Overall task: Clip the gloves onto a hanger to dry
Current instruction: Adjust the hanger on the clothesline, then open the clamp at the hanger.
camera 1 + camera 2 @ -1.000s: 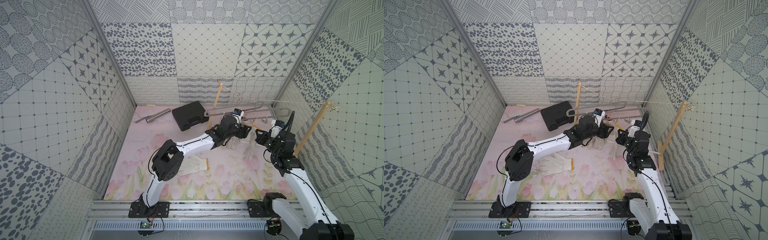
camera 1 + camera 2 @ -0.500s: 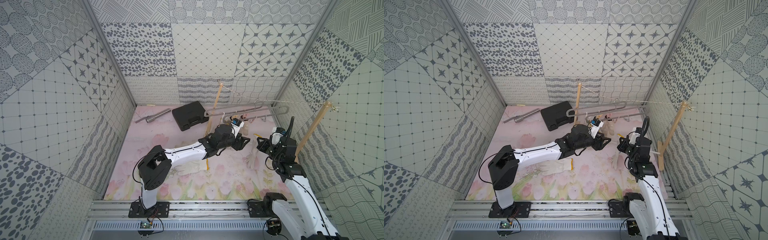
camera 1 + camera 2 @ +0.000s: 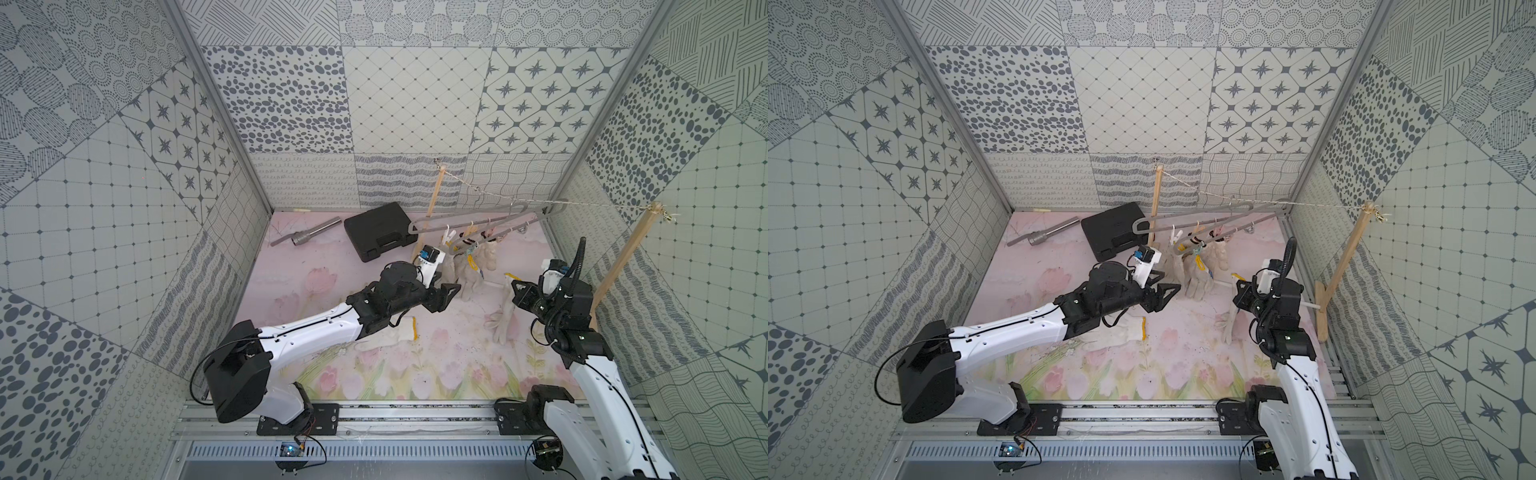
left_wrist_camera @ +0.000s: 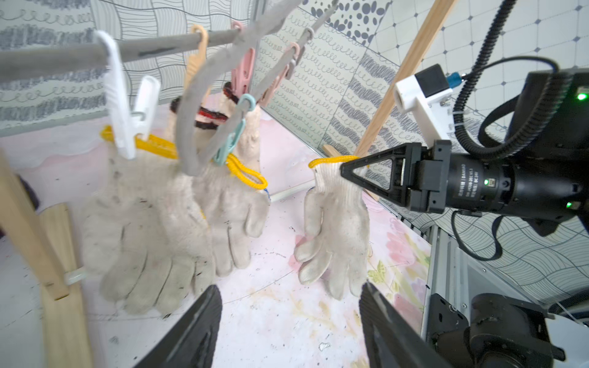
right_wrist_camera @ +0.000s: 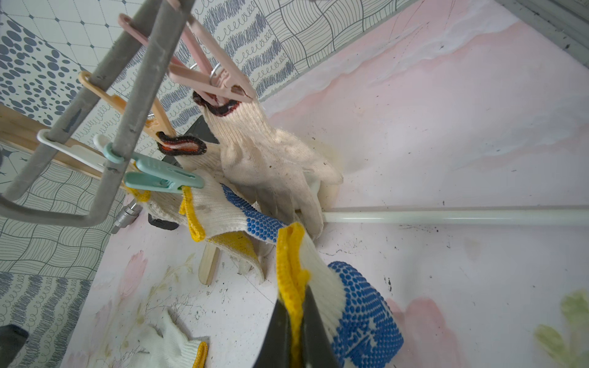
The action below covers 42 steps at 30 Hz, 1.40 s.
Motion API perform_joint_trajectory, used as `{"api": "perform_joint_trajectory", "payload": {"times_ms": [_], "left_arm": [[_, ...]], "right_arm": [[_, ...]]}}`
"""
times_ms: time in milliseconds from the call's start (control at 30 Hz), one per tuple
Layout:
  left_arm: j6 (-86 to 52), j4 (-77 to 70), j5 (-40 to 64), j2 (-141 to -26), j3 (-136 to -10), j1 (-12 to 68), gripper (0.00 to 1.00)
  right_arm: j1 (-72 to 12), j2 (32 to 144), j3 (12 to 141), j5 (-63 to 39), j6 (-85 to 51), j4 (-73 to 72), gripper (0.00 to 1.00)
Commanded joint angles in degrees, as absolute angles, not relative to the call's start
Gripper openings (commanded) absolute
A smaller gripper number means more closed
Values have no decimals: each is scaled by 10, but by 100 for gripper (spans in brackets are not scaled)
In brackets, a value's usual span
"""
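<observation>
1. Right claw (image 4: 344, 170) was pinched tight on the yellow-edged cuff of a blue-dotted glove (image 5: 360, 312), which dangled fingers down over the flowered floor (image 3: 457, 365).
2. The left claw (image 4: 288, 286) had its jaws spread wide with nothing between them. It pointed toward the hung gloves (image 4: 143, 223), with the dangling glove just off to one side.
3. Behind both claws the grey hanger (image 3: 469, 216) hung tilted from a string (image 3: 590, 204) stretched between a left post (image 3: 432, 208) and a right post (image 3: 623, 257).
4. Four gloves were clipped to it. A white peg (image 4: 124, 105) and a teal peg (image 4: 234, 133) each bit a yellow cuff. An orange peg (image 5: 127, 103) and a pink peg (image 5: 207, 79) each bit a dark, red-striped cuff.
5. Those gloves crowded the hanger's near end, hanging low, and stood between the left claw and the bars behind them.
6. One more cream glove (image 3: 390, 338) lay flat on the floor, partly under the left arm.
7. A white rod (image 5: 446, 216) lay on the floor beside the hung gloves.
8. A black case (image 3: 380, 237) and a metal pipe (image 3: 307, 235) lay at the back, well apart from the claws.
</observation>
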<state>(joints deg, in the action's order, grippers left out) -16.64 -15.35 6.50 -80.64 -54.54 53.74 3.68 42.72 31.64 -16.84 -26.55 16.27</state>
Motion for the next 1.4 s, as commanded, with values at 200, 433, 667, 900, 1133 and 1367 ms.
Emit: {"api": "perform_joint_trajectory", "payload": {"times_ms": [200,433,667,900,1133,1367], "left_arm": [[-161,-85,59,-753,-529,444,52],[-227,-82,137,-863,-633,388,2],[-257,-73,169,-979,-751,383,0],[-275,-90,179,-1023,-801,385,0],[-276,-97,184,-1018,-800,405,0],[-279,-120,161,-1013,-793,428,0]], "right_arm": [[40,427,312,-188,-273,128,3],[40,421,295,-190,-279,122,3],[41,420,291,-187,-276,120,3],[41,420,287,-187,-271,114,3],[42,438,289,-196,-264,104,3],[46,442,291,-204,-263,99,3]]}}
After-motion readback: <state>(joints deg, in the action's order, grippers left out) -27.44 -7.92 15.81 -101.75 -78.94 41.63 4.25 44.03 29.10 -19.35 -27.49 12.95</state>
